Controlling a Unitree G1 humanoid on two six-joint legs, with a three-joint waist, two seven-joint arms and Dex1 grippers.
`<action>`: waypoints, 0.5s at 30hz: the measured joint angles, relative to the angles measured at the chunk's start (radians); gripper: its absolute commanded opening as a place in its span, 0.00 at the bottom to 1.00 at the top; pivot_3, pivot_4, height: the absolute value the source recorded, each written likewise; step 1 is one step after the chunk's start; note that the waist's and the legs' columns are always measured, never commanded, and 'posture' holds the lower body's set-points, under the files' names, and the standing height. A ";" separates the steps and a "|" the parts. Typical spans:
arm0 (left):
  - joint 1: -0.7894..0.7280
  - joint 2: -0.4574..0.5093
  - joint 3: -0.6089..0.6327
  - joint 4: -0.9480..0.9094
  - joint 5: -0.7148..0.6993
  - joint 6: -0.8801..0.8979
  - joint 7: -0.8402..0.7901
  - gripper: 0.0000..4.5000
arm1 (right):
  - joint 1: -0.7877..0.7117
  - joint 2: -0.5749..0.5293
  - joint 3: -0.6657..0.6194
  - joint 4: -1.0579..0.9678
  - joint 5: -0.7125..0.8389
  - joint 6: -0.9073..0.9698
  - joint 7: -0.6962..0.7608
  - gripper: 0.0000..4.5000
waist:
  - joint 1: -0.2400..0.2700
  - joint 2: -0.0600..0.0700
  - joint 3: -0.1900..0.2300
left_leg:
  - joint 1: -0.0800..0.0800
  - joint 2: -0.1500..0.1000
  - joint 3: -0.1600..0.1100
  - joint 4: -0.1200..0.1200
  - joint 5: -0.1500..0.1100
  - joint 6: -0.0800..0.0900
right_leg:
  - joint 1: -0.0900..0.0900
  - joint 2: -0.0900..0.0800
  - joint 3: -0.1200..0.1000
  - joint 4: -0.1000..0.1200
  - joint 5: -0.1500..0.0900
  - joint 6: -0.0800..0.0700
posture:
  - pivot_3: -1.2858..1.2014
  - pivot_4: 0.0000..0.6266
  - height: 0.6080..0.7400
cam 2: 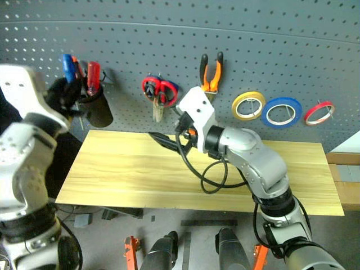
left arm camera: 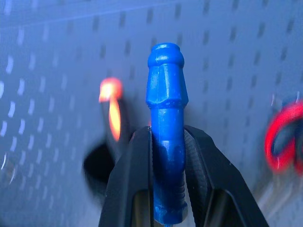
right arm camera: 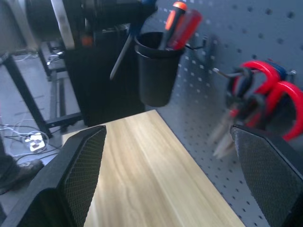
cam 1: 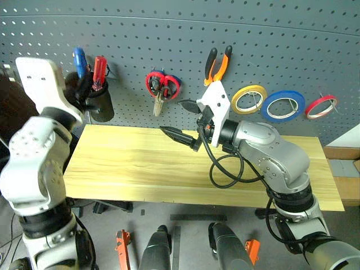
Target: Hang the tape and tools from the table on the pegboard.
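My left gripper (cam 1: 84,83) is shut on the blue-handled screwdriver (left arm camera: 165,113), held up in front of the pegboard (cam 1: 169,34) just above a black cup (cam 1: 100,104). The screwdriver's metal shaft (right arm camera: 121,53) hangs beside the cup's rim. My right gripper (cam 1: 181,120) stands open with nothing in it, level over the middle of the table (cam 1: 129,163). The orange-and-black pliers (cam 1: 218,64) and the blue tape (cam 1: 282,106) hang on the pegboard. Dark handles (right arm camera: 242,84) hang among the red-handled scissors; I cannot tell what they belong to.
The black cup holds a red screwdriver (cam 1: 99,70) and an orange one (right arm camera: 171,19). Red-handled scissors (cam 1: 162,84) hang between cup and pliers. A yellow roll (cam 1: 249,99) and a thin red roll (cam 1: 320,106) flank the blue tape. The tabletop is bare wood.
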 measured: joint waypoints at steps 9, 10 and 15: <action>-0.179 0.036 -0.071 0.316 0.053 -0.257 -0.055 0.12 | -0.003 0.017 0.000 0.008 -0.038 -0.028 -0.024 1.00 | -0.002 -0.001 -0.001 | -0.008 0.000 0.001 0.000 0.002 -0.003 | -0.012 0.000 0.001 0.004 0.000 -0.001 | 0.47 0.34 1.00; -0.197 0.032 -0.072 0.342 0.057 -0.278 -0.052 0.12 | -0.003 0.017 0.000 0.008 -0.040 -0.029 -0.027 1.00 | -0.002 -0.002 -0.001 | -0.008 0.000 0.001 0.001 0.002 -0.003 | -0.012 0.000 0.001 0.004 0.001 -0.001 | 0.47 0.34 1.00; -0.253 0.039 -0.073 0.405 0.075 -0.350 -0.049 0.12 | -0.004 0.016 0.000 0.008 -0.043 -0.030 -0.034 1.00 | -0.004 -0.002 -0.002 | -0.008 0.000 0.001 0.002 0.002 -0.003 | -0.012 0.000 0.001 0.005 0.001 -0.001 | 0.47 0.34 1.00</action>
